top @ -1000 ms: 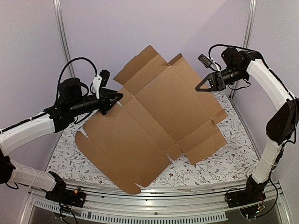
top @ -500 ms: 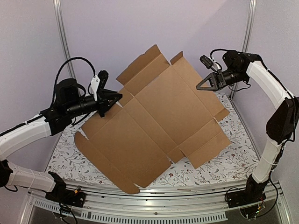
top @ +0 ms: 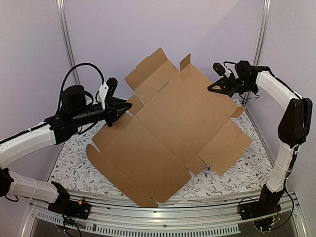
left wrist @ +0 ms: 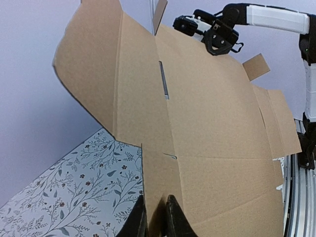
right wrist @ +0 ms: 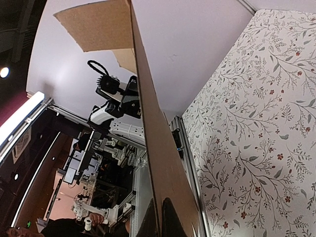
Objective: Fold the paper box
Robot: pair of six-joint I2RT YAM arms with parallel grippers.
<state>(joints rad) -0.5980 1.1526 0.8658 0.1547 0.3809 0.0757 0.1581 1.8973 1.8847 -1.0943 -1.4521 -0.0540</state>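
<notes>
Paper box [top: 168, 133], seemingly plain brown, clamped by left gripper [left wrist: 156, 219], right gripper [right wrist: 159, 219].

Plain lilac walls [top: 148, 24] all round; table [top: 69, 165] wore a floral-print cover; aluminium posts [top: 62, 29] stood at the back corners.

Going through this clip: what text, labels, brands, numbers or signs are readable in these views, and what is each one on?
No readable text in any view.
Paper box: plain brown cardboard, no print on the faces that show.
Floral cloth under it: leaf and flower pattern only, no words.
Background room in the right wrist view: equipment and shelves are too small and blurred to read any marking.
</notes>
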